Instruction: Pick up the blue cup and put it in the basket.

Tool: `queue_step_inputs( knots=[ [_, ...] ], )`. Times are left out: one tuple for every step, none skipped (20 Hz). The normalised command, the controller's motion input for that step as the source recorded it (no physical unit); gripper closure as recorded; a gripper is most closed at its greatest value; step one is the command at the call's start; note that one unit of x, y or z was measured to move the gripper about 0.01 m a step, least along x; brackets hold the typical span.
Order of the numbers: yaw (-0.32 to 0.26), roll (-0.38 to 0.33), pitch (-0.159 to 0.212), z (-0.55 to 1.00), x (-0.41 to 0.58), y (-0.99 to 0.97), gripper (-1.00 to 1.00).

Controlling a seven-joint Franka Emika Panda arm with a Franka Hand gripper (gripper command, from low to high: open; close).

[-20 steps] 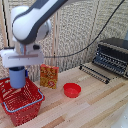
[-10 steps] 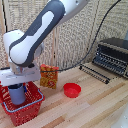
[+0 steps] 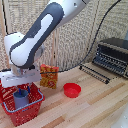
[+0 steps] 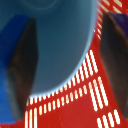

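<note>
The blue cup [image 3: 21, 98] stands inside the red mesh basket [image 3: 25, 116] at the exterior view's lower left. My gripper [image 3: 21, 86] hangs low over the basket, right above the cup. In the wrist view the cup [image 4: 62, 45] fills the space between my dark fingers [image 4: 22, 60], with the basket's red mesh floor [image 4: 75, 107] below. A strip of red mesh shows between the cup and the other finger [image 4: 116, 45], so the jaws stand apart and open astride the cup's wall.
An orange snack box [image 3: 49, 76] stands just behind the basket. A shallow red bowl [image 3: 72, 90] sits on the wooden table to its right. A black toaster oven [image 3: 112, 55] with a wire rack [image 3: 95, 73] is at the far right.
The arm has come down, carrying the cup from above the basket into it. The jaws now stand apart from the cup.
</note>
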Motion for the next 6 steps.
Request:
queue_step_inputs(
  knots=[
    [-0.042,0.030,0.000,0.52,0.069,-0.19,-1.00],
    [-0.055,0.000,0.024,0.65,0.103,-0.12,-1.00],
    [-0.030,0.000,0.032,0.79,0.069,-0.11,-1.00],
    [-0.016,0.000,0.060,0.88,0.157,0.00,-1.00],
    [-0.001,0.000,0.079,0.91,0.229,0.00,-1.00],
    [0.000,0.000,0.099,0.96,0.149,-0.05,-1.00]
  ],
)
